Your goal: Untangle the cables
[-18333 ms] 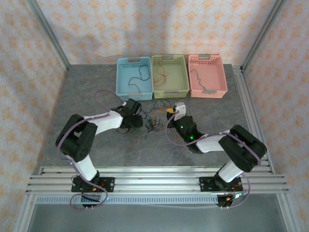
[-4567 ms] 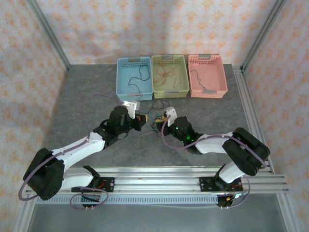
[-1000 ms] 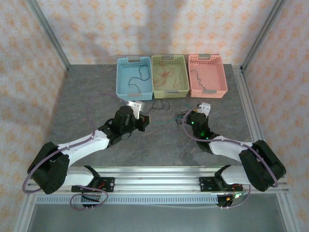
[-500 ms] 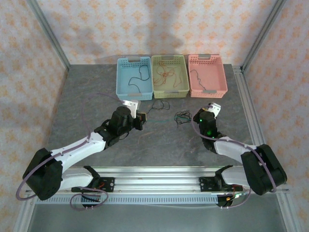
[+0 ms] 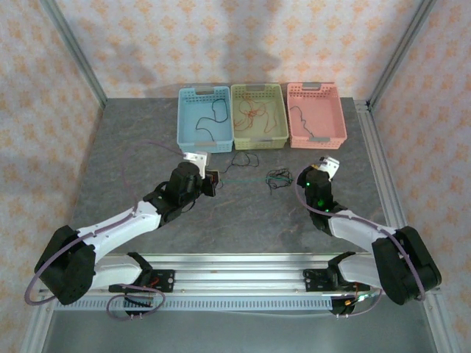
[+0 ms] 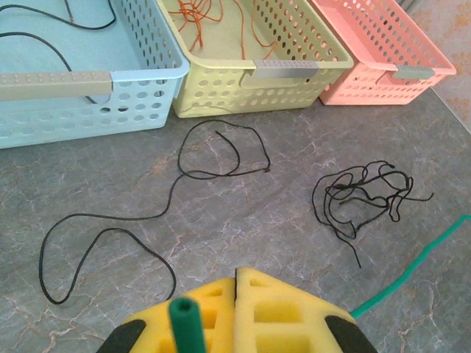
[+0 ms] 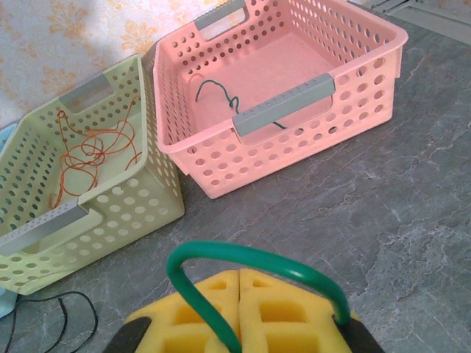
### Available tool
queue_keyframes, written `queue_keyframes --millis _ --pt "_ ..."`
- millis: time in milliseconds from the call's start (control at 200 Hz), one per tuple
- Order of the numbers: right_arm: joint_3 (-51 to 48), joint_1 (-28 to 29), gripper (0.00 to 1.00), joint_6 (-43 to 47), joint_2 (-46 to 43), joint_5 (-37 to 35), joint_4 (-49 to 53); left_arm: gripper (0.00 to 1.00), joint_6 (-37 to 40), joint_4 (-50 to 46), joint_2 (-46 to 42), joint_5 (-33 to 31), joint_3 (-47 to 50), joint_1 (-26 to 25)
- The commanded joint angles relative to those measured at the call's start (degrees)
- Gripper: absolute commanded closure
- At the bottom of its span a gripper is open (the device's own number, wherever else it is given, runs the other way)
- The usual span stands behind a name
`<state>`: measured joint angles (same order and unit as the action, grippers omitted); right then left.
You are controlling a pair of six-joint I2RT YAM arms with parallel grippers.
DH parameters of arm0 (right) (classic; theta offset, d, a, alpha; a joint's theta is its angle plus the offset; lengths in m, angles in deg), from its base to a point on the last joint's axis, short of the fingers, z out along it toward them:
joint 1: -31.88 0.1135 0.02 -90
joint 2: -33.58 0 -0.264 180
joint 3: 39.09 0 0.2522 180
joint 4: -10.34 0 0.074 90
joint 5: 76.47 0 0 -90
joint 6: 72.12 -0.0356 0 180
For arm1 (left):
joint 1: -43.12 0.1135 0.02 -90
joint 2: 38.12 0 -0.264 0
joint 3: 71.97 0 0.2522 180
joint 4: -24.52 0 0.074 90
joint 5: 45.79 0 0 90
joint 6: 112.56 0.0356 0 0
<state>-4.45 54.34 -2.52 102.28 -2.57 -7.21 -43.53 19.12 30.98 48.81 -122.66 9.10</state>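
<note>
The left pincer (image 6: 237,294) is clenched on the green cable (image 6: 182,315). Its yellow foam pads, moulded with square recesses, are pressed together. A short round stub of the cable stands out beside them, and the rest is led off to the right over the desk (image 6: 243,243). The right pincer (image 7: 239,298) is likewise closed on a green cable, which is arched in a smooth loop over its yellow pads.

From above, a thin green line is seen stretched low across the grey, marble-veined desk between the two pincers.

In the left wrist view, a black tangle (image 6: 364,195) of fine wire is made out on the desk beyond the green line. A loose black cable (image 6: 147,215) is laid in open curves to its left, apart from it.

Three perforated plastic baskets with grey handle strips are lined up side by side at the back:
- **Blue basket** (image 6: 147,73): a black cable (image 6: 44,11) lies inside.
- **Yellow-green basket** (image 7: 147,184): orange cables (image 7: 88,154) are bunched inside.
- **Pink basket** (image 7: 294,140): in the right wrist view, a second thin green wire (image 7: 213,90) is seen inside, bent into a hook.
</note>
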Motion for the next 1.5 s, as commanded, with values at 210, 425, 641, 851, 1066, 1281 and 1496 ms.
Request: queue_keyframes --millis 210,425,641,851,1066,1281,1496 --pt "-0.2 -0.2 0.76 1.5 4.3 15.3 -9.9 1.00 0.7 -0.2 2.0 1.7 0.1 1.1" --pt "-0.1 4.7 0.44 9.6 -0.1 13.1 -9.4 1.00 1.1 -0.6 1.6 0.8 0.0 0.5" --pt "-3.0 6.0 0.37 11.3 -9.5 2.7 -7.0 1.00 0.8 -2.4 2.3 -2.0 -0.8 0.5" --pt "-3.1 5.3 0.31 8.7 -11.0 -9.7 -2.1 1.00 0.3 -5.4 4.4 -6.0 -2.5 0.5" --pt "-3.7 5.2 0.42 9.1 -12.6 -4.5 -3.7 1.00 0.4 -4.9 4.8 -4.4 -2.5 0.5" --pt "-2.9 6.5 0.96 11.0 -5.5 10.7 -11.9 1.00 0.3 -2.0 5.1 1.0 -1.8 0.5" --pt "-1.2 13.3 1.00 13.3 -1.2 25.4 -20.4 1.00 -0.8 4.3 7.3 13.1 -1.4 0.0"
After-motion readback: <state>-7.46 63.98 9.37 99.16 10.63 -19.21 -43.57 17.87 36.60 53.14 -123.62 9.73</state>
